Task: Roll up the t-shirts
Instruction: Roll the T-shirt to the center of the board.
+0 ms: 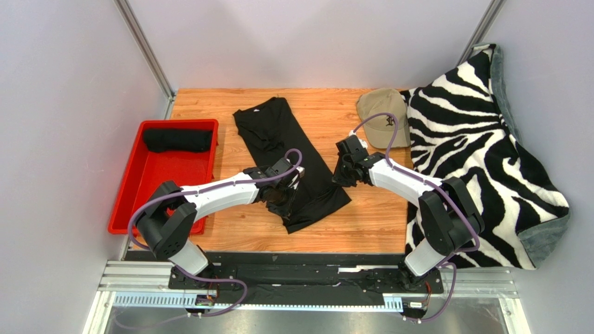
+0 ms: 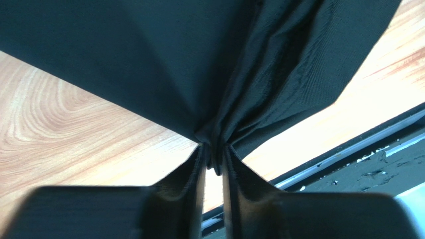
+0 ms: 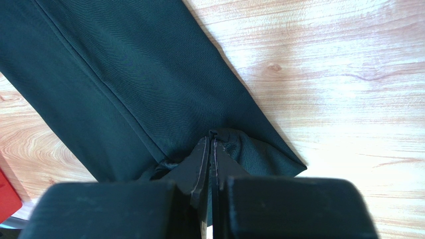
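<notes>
A black t-shirt (image 1: 275, 136), folded into a long strip, lies slanted across the wooden table. My left gripper (image 1: 284, 202) is at the strip's near-left edge. In the left wrist view the left gripper (image 2: 215, 147) is shut on a bunched fold of the black t-shirt (image 2: 149, 59), which hangs lifted off the wood. My right gripper (image 1: 340, 177) is at the strip's right edge. In the right wrist view the right gripper (image 3: 210, 139) is shut on a fold of the black t-shirt (image 3: 124, 84). A second black shirt (image 1: 178, 140) lies rolled in the red tray (image 1: 164, 184).
A tan cap (image 1: 382, 118) lies at the back right, next to a zebra-print blanket (image 1: 474, 153) that covers the table's right side. The red tray stands at the left edge. The table's metal front rail (image 2: 359, 149) is close behind the left gripper.
</notes>
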Controlling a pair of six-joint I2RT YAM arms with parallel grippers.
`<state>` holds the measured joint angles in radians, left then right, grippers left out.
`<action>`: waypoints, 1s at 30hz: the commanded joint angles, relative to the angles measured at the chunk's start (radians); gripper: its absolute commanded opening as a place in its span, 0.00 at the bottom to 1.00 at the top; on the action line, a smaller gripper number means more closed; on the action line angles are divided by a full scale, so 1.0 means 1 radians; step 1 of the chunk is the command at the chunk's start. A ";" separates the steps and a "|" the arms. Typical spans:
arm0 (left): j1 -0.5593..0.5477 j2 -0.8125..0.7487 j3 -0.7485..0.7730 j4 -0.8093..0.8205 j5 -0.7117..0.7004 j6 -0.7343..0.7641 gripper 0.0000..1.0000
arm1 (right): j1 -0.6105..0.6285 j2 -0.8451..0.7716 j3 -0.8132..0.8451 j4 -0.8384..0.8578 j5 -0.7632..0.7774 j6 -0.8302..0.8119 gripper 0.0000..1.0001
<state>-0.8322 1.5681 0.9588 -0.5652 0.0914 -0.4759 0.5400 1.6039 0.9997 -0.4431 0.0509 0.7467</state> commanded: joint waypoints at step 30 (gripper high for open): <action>0.018 0.026 -0.008 0.056 0.058 0.025 0.26 | -0.006 0.013 0.025 0.055 0.003 -0.006 0.02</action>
<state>-0.8173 1.5913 0.9504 -0.5137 0.1699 -0.4503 0.5396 1.6119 0.9997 -0.4282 0.0502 0.7467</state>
